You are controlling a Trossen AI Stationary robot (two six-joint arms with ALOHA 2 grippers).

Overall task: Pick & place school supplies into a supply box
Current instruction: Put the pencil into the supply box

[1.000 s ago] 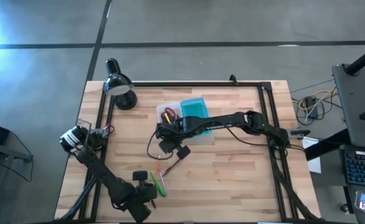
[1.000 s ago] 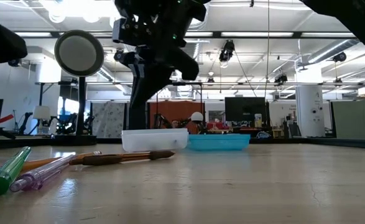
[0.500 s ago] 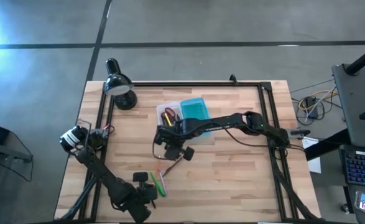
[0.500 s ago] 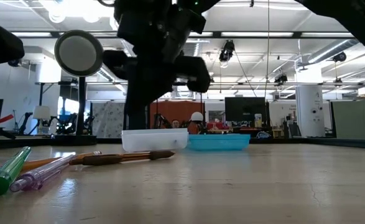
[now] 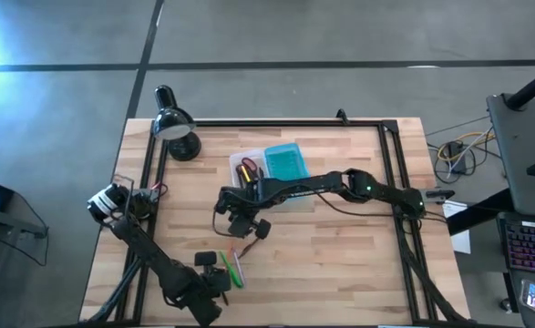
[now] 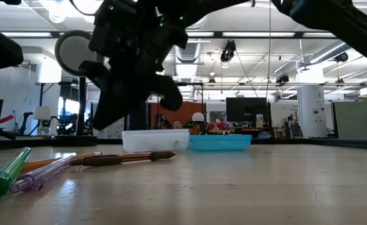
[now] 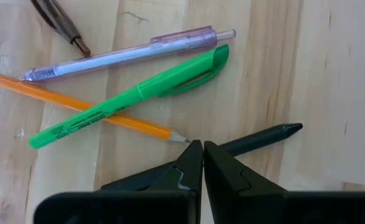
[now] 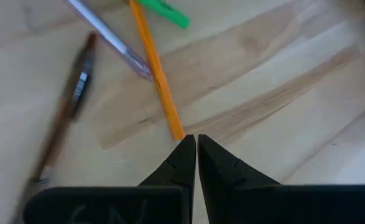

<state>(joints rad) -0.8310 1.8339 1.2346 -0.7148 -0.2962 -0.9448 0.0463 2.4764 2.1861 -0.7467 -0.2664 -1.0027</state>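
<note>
The left pincer (image 5: 220, 278) waits clenched and empty by the green marker (image 5: 239, 271). The right pincer (image 5: 241, 225), clenched and empty, hovers between pencils and supply box (image 5: 272, 168); it must open and descend onto the orange pencil (image 8: 157, 78).

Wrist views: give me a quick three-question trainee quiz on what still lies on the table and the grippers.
1. True or false: the green marker lies across the orange pencil.
2. The right gripper is: A open, B shut and empty, C shut on a pencil?
3. Which item lies nearest the left gripper fingertips?

Key: 1 true. 2 B. 3 the black pen.
</note>
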